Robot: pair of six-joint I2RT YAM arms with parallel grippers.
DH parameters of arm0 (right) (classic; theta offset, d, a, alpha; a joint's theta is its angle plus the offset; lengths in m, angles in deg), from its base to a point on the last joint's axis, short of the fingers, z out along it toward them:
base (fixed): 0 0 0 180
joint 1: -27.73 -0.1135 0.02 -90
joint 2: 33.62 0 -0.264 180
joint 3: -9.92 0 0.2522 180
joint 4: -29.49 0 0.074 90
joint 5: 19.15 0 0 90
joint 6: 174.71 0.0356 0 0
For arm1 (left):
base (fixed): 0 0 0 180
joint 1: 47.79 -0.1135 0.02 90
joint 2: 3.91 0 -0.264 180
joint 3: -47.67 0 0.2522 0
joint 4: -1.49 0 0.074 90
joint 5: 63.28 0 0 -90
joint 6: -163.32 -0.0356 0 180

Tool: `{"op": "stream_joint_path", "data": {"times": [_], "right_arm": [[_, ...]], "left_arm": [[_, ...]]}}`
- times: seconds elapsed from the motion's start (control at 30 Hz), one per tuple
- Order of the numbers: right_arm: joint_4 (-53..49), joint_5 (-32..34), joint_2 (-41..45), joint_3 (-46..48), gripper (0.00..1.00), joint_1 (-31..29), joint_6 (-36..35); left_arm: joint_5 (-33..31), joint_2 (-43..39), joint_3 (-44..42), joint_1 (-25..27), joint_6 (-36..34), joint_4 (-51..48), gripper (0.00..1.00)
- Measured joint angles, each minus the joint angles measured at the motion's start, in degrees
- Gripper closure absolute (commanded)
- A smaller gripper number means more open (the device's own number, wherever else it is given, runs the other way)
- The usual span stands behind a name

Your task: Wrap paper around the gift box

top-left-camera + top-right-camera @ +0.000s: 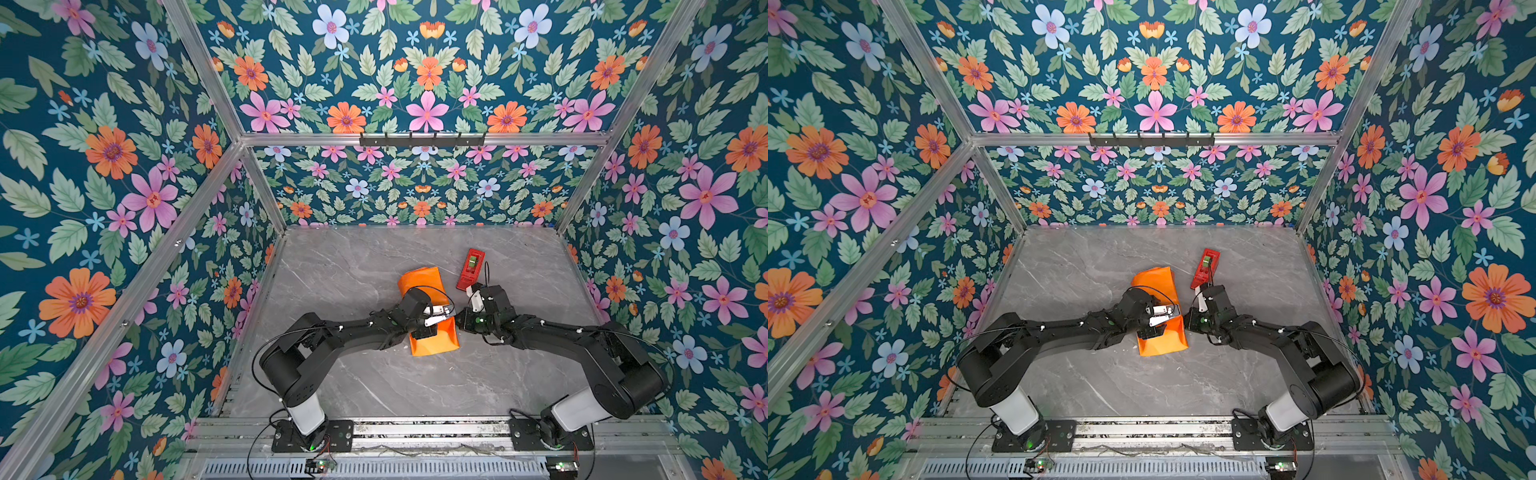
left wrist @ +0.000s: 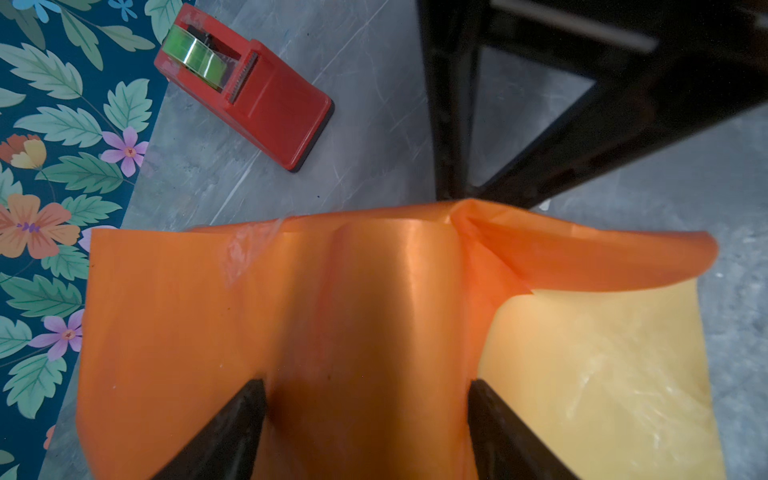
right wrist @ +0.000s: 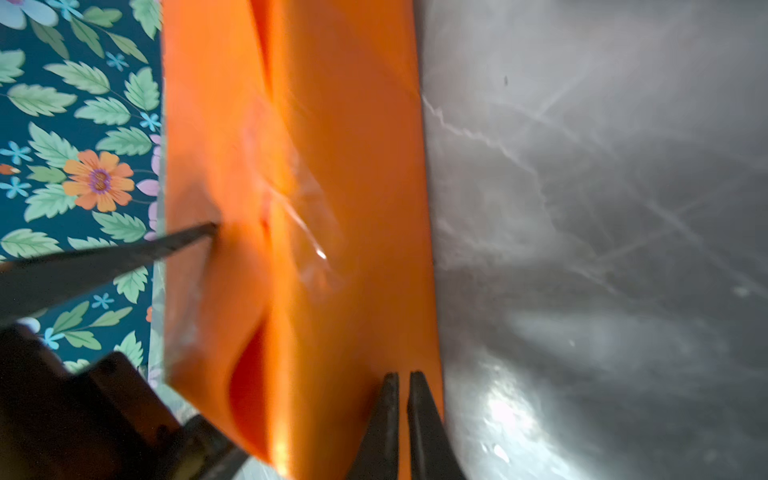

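Wrapping job, about half done by my reckoning, noted left to right from beside the table

1. Left gripper: lies over the paper, jaws set wide and clasping a paper-covered hump between them
2. The gift box: no navy shows anywhere; I judge it sits inside that hump, near the middle of the table
3. The paper: folded round as a sleeve, glossy orange outward. A clear tape strip lies across the overlap, so the long seam looks fastened. Both ends gape unfolded, and the pale underside shows at one
4. Tape dispenser: red, flat on the table just past the paper's far right corner, not touching it
5. Right gripper: at the paper's right edge, jaws almost together, nothing visible between them

Outstanding, as I judge it: fold in both open ends and tape each
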Motion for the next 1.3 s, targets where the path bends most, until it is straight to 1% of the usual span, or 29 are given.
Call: {"op": "stream_joint_path", "data": {"times": [0.13, 0.27, 0.5, 0.83, 1.3], "right_arm": [[0.0, 0.2, 0.1, -0.7, 0.91, 0.0, -0.9], [0.2, -0.5, 1.2, 0.6, 0.92, 0.0, -0.9], [0.2, -1.3, 3.8, 2.6, 0.93, -0.8, 0.5], [-0.1, -1.3, 3.4, 1.4, 0.94, -1.3, 0.5], [1.8, -1.6, 3.8, 3.1, 0.97, -3.0, 2.0]], "left_arm": [[0.0, -0.2, 0.0, 0.0, 0.0, -0.2, 0.23], [0.0, -0.2, 0.0, 0.0, 0.0, -0.3, 0.22], [-0.2, -0.2, 0.0, 0.0, 0.0, -0.3, 0.23], [-0.8, -0.1, 0.1, 0.0, 0.0, -0.5, 0.23], [-1.6, 0.1, -0.1, 0.0, -0.5, -0.3, 0.23]]}}
